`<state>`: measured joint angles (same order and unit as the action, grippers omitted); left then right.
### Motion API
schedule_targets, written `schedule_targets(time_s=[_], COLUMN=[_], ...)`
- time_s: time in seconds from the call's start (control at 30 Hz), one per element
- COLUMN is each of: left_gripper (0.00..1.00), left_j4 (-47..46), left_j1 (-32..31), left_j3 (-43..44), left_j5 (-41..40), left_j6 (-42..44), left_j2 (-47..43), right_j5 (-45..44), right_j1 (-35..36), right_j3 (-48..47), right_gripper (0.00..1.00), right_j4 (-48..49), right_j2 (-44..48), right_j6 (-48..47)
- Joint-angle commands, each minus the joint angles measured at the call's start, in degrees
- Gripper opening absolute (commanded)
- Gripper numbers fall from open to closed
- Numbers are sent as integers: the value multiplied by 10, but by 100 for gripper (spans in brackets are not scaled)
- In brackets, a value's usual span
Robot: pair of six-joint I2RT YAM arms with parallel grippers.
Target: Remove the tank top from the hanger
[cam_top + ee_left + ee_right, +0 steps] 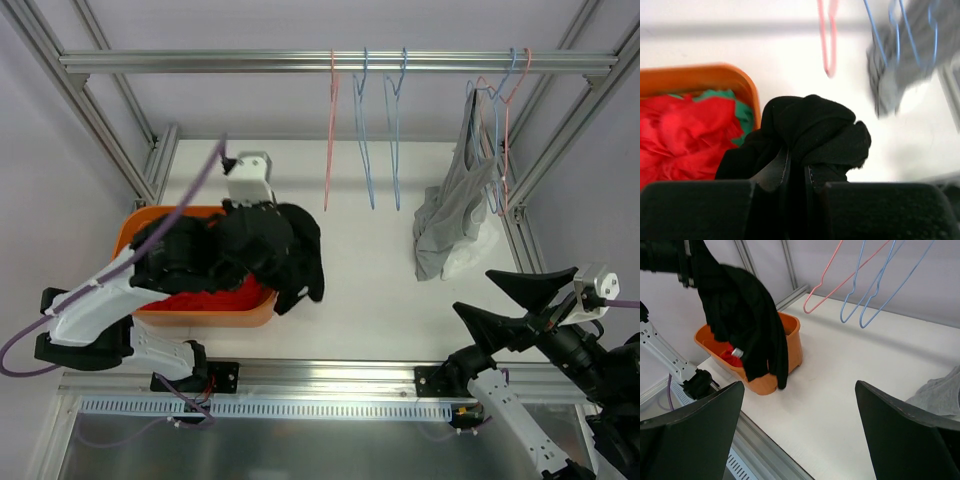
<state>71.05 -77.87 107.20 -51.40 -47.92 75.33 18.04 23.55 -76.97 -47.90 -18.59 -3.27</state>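
Left pincer (796,170) clamped on the black top (815,125), right pincer (800,430) apart; we'd lower it into the basket (715,72).

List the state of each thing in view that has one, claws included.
left claw: shut on the black garment, above the bin
right claw: open, empty
black garment: held up, hanging free in the air
grey tank top: on its hanger, not removed
orange bin: holds red and green clothes
pink hanger: bare, on the rail
two middle blue hangers: bare, on the rail
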Motion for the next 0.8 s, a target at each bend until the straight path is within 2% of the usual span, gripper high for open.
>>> schedule_targets(time_s=[0.0,0.07,0.17,0.23,0.33,0.4,0.43,0.6,0.77], left_gripper=[0,0,0,0,0,0,0,0,0], left_j4=[158,159,147,130,99,88,83,48,48], left_j1=[71,87,155,229,299,324,336,355,365], left_j3=[107,140,169,147,61,3,-57,-231,-294], left_j5=[-79,-100,-112,-100,-67,-40,-34,4,0], left_j6=[51,70,108,142,143,111,99,25,-22], left_j2=[6,5,3,1,-13,-33,-45,-134,-198], right_j5=[1,0,-5,-5,-4,-5,-5,-6,1], right_j1=[-1,0,1,0,0,0,0,0,-1], right_j3=[-17,-17,-16,-15,-14,-13,-11,-2,23], right_gripper=[99,100,100,100,100,99,100,100,99], right_j4=[11,11,11,11,12,15,16,18,34], right_j2=[-21,-22,-22,-24,-29,-32,-33,-47,-53], right_j6=[-2,-4,-5,-4,-2,-1,-1,-5,0])
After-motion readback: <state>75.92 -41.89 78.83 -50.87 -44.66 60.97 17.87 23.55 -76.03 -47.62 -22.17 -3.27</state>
